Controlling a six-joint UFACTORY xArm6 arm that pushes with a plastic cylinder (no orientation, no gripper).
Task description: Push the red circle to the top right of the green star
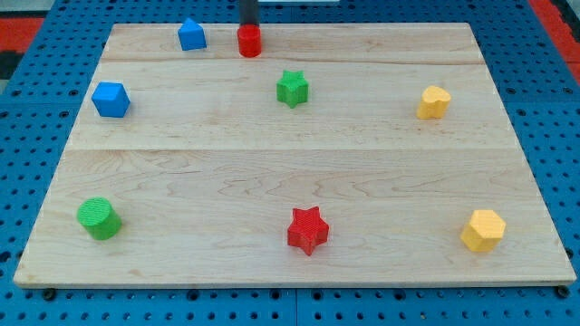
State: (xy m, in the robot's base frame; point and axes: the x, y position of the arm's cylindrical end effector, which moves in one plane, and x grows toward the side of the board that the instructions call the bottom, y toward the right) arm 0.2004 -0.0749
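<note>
1. Blocks nearest you, along the view's bottom of the wooden board (272, 172): taking the green star (292, 88) as your landmark, a red star (307, 230) sits well below it and just to its right; a green cylinder (98, 218) lies far down to its left; a yellow hexagon (482, 230) lies far down to its right.

2. Middle band: the green star itself stands a little above the board's centre. Level with it, well out to its right, you see a yellow heart-like block (433, 102). Well to its left, at about the same height, sits a blue cube (111, 99).

3. Far edge: the red circle (249, 41), your task piece, stands above the star and slightly to its left, near the board's top edge and clearly apart from the star. Further left of the star and equally high is a blue house-shaped block (191, 34).

4. Rod: you see the dark rod come down from the view's top straight onto the red circle. My tip (248, 26) meets the circle's upper side, seemingly touching it, above and left of the star. The rod carries no grasping part, so it holds nothing; it only presses against the circle.

5. Around the board you see a blue perforated table (36, 54).
</note>
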